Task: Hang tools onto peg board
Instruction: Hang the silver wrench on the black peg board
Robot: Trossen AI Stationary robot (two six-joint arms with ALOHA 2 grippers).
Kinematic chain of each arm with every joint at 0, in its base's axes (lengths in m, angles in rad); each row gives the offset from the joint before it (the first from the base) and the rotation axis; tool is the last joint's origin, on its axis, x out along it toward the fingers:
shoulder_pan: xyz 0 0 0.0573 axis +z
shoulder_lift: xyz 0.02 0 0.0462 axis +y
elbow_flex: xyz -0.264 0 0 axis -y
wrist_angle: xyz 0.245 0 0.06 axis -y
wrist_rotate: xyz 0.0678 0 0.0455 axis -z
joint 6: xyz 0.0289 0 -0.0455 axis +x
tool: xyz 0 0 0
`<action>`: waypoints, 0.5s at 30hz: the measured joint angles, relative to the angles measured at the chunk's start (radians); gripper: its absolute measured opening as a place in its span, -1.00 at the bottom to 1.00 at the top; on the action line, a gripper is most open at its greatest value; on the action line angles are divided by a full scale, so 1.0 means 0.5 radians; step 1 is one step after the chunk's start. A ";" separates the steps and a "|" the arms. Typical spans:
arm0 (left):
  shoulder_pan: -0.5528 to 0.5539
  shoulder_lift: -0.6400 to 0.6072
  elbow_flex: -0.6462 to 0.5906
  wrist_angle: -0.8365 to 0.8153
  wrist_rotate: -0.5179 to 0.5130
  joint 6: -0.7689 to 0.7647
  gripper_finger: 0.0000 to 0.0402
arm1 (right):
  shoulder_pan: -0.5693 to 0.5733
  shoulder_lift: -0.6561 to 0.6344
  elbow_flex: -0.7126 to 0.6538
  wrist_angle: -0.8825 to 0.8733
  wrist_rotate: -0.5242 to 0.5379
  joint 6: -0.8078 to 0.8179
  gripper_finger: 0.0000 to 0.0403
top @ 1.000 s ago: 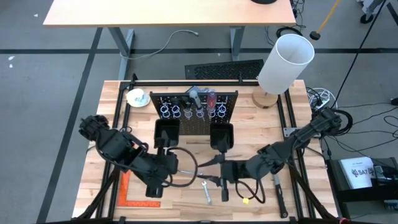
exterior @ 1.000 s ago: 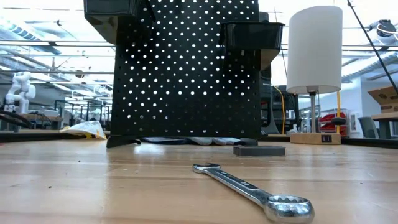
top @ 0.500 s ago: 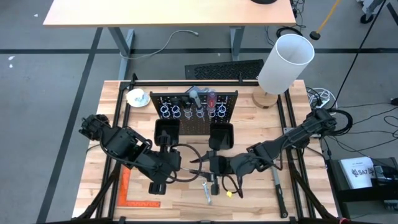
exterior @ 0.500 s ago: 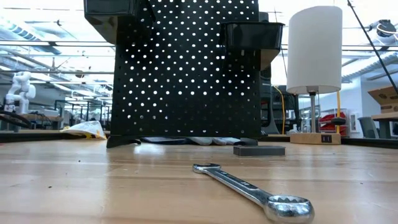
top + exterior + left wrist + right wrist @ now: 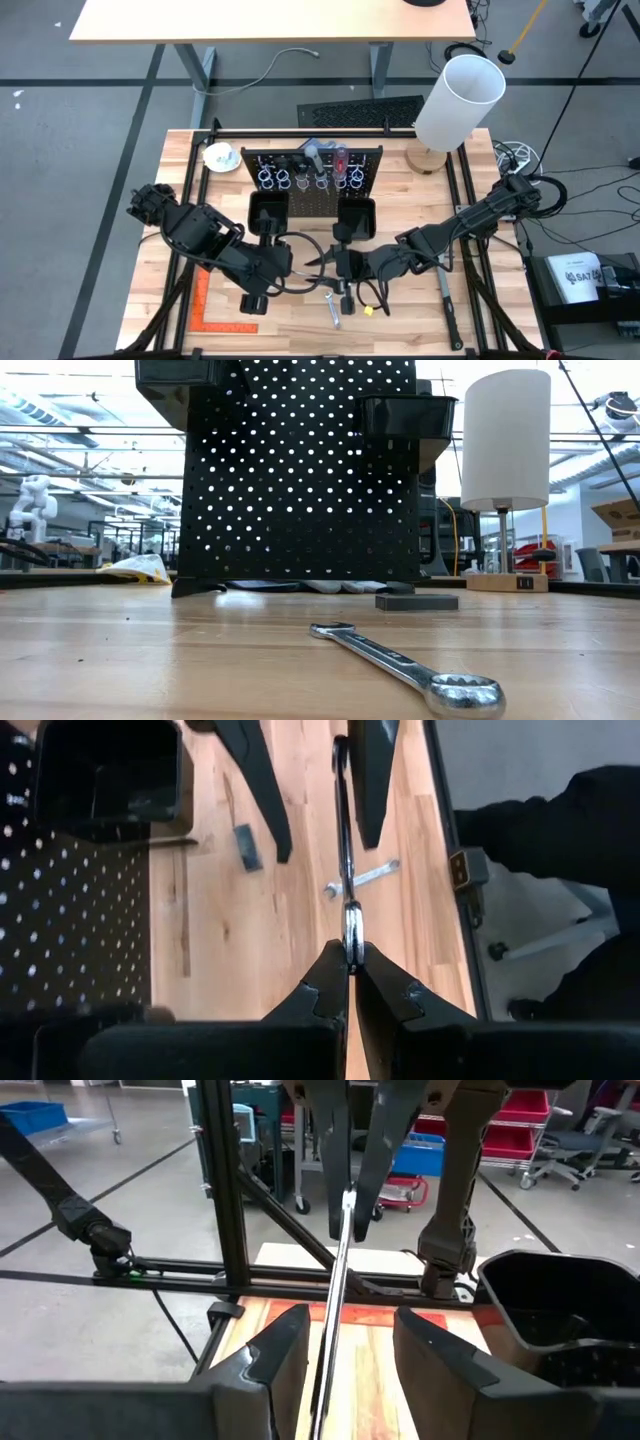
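A thin silver wrench (image 5: 343,840) hangs in the air in front of the black peg board (image 5: 310,185), held by my left gripper (image 5: 350,955), which is shut on its near end. My right gripper (image 5: 345,1360) is open. Its two fingers stand on either side of the wrench's (image 5: 338,1280) far end, and no touch shows. In the high view the two grippers meet near the table's middle, left (image 5: 303,262) and right (image 5: 335,265). A second wrench (image 5: 333,308) lies flat on the table below them. A red-handled screwdriver (image 5: 340,158) stands in the board's ring holders. My left gripper pinches the wrench's near end (image 5: 350,928) between its two fingertips, pressing on its flat faces. The fingers slant down from the table's left side and lie along the wrench. The wrench sticks straight out past the fingertips toward my right gripper, clear of the table.
Two black bins (image 5: 268,215) (image 5: 357,218) hang on the board's front. A small dark block (image 5: 416,601) lies near the board's foot. A white lamp (image 5: 458,100) stands at the far right, an orange square (image 5: 205,310) at the near left, and a long tool (image 5: 447,300) at the right.
My right gripper has moved toward the table's left and a little down, up to my left gripper, and its fingers now flank the held wrench's free end. For the last half second it has stayed there. The wrench on the table has not moved.
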State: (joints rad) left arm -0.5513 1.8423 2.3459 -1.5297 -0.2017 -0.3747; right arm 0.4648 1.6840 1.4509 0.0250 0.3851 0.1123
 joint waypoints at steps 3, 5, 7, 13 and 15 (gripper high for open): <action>0.007 0.000 0.000 0.024 0.015 0.032 -0.95 | 0.002 0.000 0.000 0.001 -0.002 -0.008 -0.35; 0.006 0.000 0.000 0.023 0.015 0.032 -0.95 | 0.001 0.000 0.000 0.001 -0.002 -0.018 -0.40; 0.006 0.000 0.000 0.023 0.015 0.032 -0.95 | 0.001 0.000 0.000 0.002 -0.002 -0.030 -0.46; 0.006 0.016 0.000 0.024 0.024 0.033 -0.95 | 0.001 0.000 0.000 0.019 -0.051 -0.051 -0.65; 0.010 0.028 0.000 0.024 0.029 0.044 -0.95 | 0.002 0.000 0.000 0.015 -0.060 -0.053 -0.70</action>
State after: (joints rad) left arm -0.5465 1.8562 2.3459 -1.5175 -0.1871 -0.3528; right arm 0.4656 1.6840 1.4509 0.0326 0.3553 0.0856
